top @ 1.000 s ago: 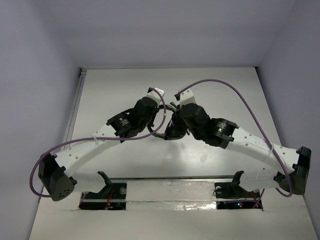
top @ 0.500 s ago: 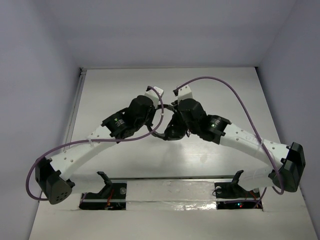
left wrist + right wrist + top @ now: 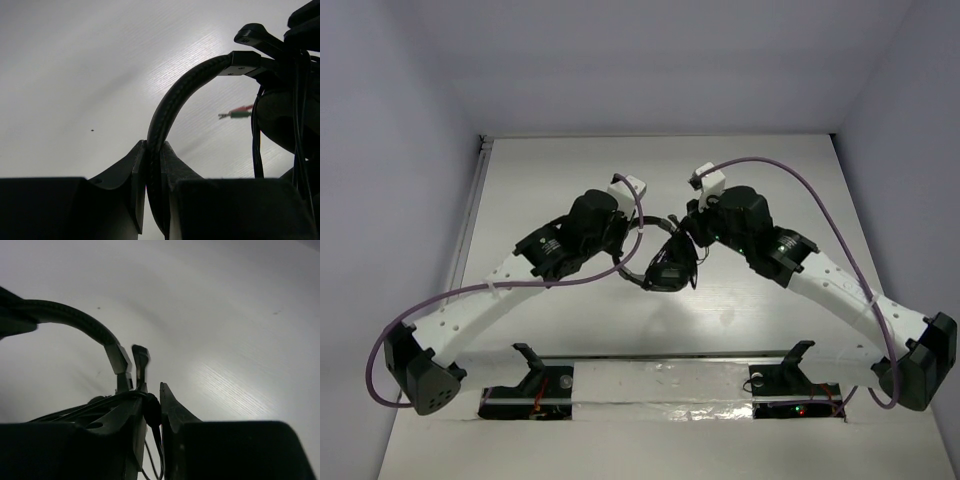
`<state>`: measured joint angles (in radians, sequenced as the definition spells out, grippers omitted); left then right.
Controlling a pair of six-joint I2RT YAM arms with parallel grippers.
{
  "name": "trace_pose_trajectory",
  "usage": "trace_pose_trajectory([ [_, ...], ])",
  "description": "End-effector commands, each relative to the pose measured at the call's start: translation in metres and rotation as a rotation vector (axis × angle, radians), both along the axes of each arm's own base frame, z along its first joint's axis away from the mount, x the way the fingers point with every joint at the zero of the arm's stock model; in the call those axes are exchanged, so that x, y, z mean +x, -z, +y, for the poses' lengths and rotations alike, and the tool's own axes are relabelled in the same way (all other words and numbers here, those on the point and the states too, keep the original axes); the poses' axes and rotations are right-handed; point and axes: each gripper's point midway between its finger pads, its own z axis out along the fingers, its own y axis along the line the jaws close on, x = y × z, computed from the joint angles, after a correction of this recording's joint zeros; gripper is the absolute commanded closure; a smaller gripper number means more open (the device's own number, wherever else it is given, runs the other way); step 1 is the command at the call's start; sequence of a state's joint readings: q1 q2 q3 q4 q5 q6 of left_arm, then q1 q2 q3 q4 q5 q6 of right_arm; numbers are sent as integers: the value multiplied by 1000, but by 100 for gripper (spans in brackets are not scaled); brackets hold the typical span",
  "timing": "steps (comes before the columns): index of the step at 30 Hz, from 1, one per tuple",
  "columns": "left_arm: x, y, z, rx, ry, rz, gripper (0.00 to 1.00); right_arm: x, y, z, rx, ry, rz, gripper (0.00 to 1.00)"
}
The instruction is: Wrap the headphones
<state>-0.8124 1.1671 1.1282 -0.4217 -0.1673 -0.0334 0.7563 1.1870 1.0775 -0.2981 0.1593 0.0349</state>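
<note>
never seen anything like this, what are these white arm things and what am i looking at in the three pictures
These are two white robot arms bolted at the near edge of a white table, each ending in a two-finger gripper. The wide picture comes from a fixed camera above and behind them. The other two come from small cameras on the wrists, looking out past each arm's own dark fingers.

Between the arms is a pair of black over-ear headphones with a padded headband and a thin black cable. The left gripper is pinched on the headband. The right gripper is closed on what looks like the thin cable, near an earcup hinge. A small red-and-green plug hangs in the left wrist view. The thick purple cables belong to the robot.
</note>
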Motion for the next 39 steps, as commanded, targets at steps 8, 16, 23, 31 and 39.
trace_pose_trajectory([
  [8, -35, -103, -10, -245, 249, -113, 100, -9, -77, 14, 269, -229, -168, 92],
  [16, -31, -112, -4, -293, 278, -119, 100, 6, -94, -7, 292, -147, -220, 62],
  [23, -23, -110, -6, -327, 299, -104, 100, 5, -71, 10, 322, -355, -104, 58],
  [31, 14, -118, -8, -350, 233, -37, 100, 1, -46, 6, 301, -552, 76, 47],
  [39, 20, -120, -17, -363, 290, -10, 100, -11, -30, 13, 315, -806, 160, 47],
])
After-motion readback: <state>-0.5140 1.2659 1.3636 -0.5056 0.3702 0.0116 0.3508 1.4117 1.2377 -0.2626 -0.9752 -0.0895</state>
